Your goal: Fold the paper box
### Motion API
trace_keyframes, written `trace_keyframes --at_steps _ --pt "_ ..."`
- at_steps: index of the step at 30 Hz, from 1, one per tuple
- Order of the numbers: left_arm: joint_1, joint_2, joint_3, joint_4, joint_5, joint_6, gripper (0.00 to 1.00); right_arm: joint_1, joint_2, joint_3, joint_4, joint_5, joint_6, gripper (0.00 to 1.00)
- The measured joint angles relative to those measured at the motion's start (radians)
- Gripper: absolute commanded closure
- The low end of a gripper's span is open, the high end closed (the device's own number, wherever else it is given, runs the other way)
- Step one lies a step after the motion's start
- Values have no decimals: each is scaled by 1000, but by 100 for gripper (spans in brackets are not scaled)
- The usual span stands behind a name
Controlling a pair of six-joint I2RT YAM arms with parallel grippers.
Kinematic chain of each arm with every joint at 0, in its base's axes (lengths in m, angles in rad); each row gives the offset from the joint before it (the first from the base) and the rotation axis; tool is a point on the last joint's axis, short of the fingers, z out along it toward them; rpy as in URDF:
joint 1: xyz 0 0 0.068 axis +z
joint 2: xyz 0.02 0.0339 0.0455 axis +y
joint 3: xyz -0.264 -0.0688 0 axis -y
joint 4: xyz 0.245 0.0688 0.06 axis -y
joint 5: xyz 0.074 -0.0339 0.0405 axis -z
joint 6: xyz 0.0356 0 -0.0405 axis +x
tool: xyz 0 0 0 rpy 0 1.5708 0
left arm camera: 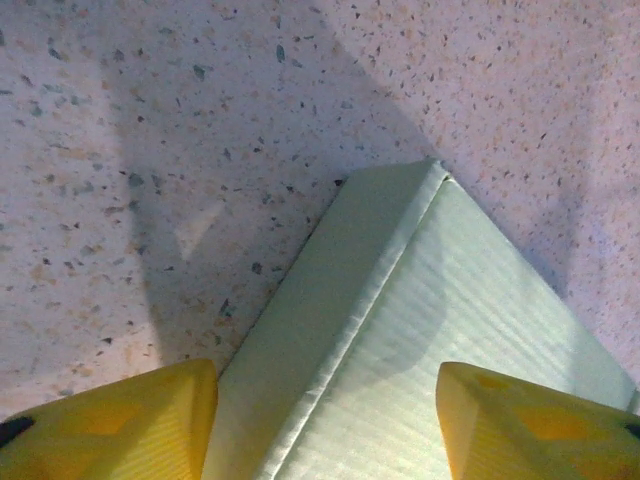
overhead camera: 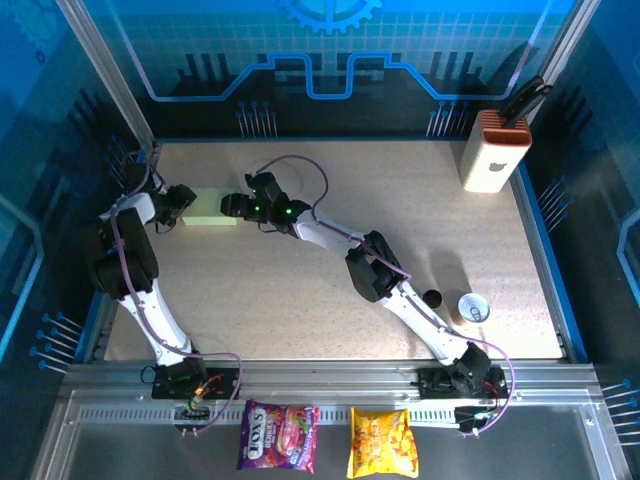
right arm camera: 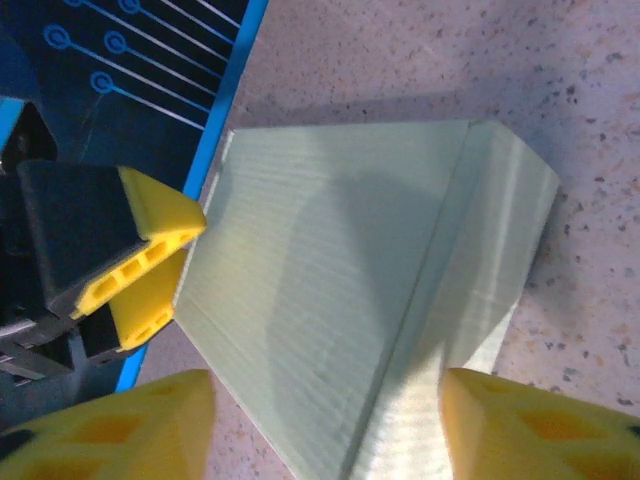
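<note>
The speckled beige worktop (overhead camera: 300,290) inside the blue-walled cell carried the pale green card paper box (overhead camera: 213,210) at its far left, folded into a shallow rectangular block. The left fingers (left arm camera: 120,425) and right fingers (right arm camera: 540,425) flanked its ends, spread apart and gripping nothing. The folding looked essentially finished to me.
</note>
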Motion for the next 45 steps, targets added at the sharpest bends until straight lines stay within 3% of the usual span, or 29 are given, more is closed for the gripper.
trace_keyframes --at_steps 3,7,9,13,21,33,39,45 --pt "5 -29 -13 -17 -15 -1 20 -6 -44 -66 -2 -10 -24 1" --pt "6 -117 -39 -23 -38 -1 4 -15 -181 -229 -13 -10 -80 1" --pt "2 -174 -58 -19 -51 0 0 -23 -275 -343 -3 -7 -114 1" --pt "-31 -278 -105 -16 -87 18 0 -43 -478 -596 47 -1 -187 1" --pt "-221 -439 -332 80 -205 128 0 -143 -835 -1082 177 27 -366 1" --pt "-391 -539 -690 385 -282 340 0 -274 -1251 -1540 117 356 -791 1" --pt "-396 -546 -804 591 -275 380 0 -393 -1358 -1753 177 503 -932 1" --pt "-396 -523 -830 821 -247 403 0 -535 -1369 -1984 366 476 -961 1"
